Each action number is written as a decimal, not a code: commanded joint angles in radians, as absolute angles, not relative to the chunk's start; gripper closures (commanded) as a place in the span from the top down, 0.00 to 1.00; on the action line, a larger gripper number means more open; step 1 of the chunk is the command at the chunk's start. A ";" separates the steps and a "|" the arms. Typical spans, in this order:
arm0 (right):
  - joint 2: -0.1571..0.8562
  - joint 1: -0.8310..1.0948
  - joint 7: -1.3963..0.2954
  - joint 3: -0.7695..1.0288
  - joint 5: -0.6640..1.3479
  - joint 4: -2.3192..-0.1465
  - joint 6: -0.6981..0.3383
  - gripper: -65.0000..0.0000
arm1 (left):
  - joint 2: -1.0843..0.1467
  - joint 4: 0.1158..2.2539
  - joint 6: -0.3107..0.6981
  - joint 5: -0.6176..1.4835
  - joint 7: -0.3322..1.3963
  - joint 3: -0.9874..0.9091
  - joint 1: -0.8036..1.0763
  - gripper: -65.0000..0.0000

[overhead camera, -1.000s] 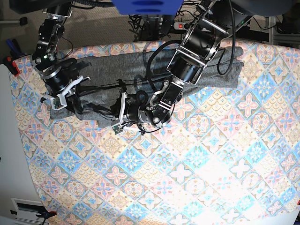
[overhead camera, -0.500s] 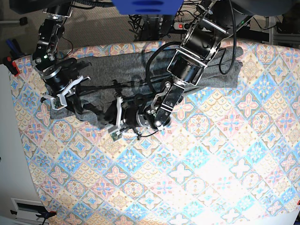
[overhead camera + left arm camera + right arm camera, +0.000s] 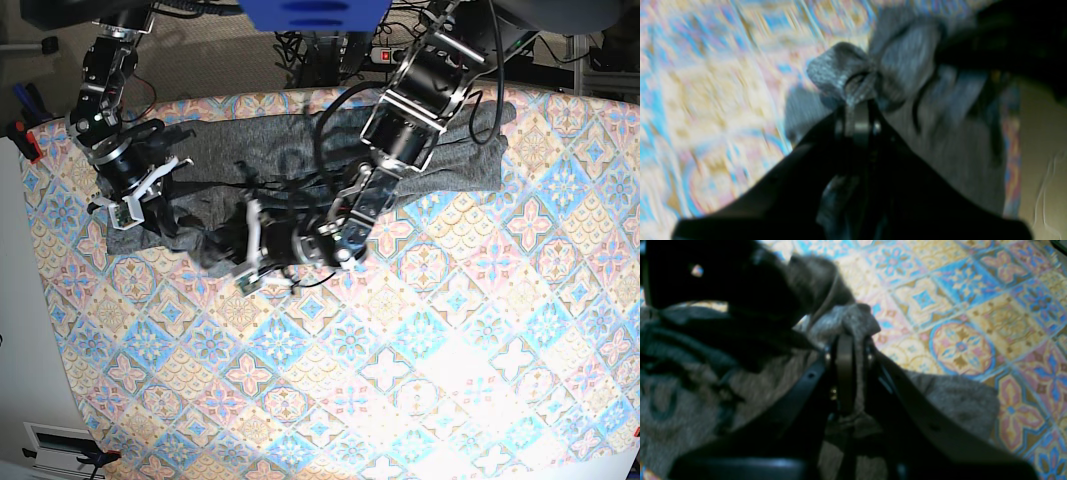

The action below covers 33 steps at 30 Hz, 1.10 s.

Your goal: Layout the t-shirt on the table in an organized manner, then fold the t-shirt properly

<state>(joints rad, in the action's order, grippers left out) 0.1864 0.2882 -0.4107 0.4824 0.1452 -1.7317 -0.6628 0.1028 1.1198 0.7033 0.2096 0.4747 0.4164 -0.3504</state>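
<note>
**Me:** Looking at the heathered charcoal-grey knit t-shirt (image 3: 300, 150), it lies bunched along the far side of the bench (image 3: 420, 380), which is covered in a pastel pink, blue and beige diamond-tile cloth. I have both arms on the shirt's near edge.

**Partner:** What are the jaws doing?

**Me:** The left gripper (image 3: 858, 100) is pressed together on a small bunched fold of the grey knit; in the wrist view the fabric puffs out just past the tips. The right gripper (image 3: 853, 336) is likewise pinching a gathered bit of the shirt, with the patterned cloth showing right beside it.

**Partner:** Why hold it at two places?

**Me:** As I judge it, two grips well apart along one edge let me pull the cloth taut between them and spread it flat, instead of dragging a lump with one arm. In the base view the right gripper (image 3: 135, 200) sits near the shirt's end and the left gripper (image 3: 250, 255) nearer its middle.

**Partner:** Is it laid out yet?

**Me:** No, it looks rumpled and doubled over, so I reckon folding can't begin yet. The left wrist view is smeared, so I can't tell which part of the shirt it has
</note>
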 commanded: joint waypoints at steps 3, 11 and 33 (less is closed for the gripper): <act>0.200 0.278 -0.377 0.484 0.160 -1.748 -0.661 0.00 | 0.107 1.138 0.698 0.229 0.447 0.410 -0.381 0.00; 0.200 0.278 -0.378 0.483 0.160 -1.755 -0.661 0.00 | 0.117 1.138 0.698 0.222 0.446 0.443 -0.386 0.68; 0.200 0.289 -0.377 0.484 0.159 -1.758 -0.661 0.00 | 0.157 0.840 0.698 0.124 0.289 0.404 -0.481 0.51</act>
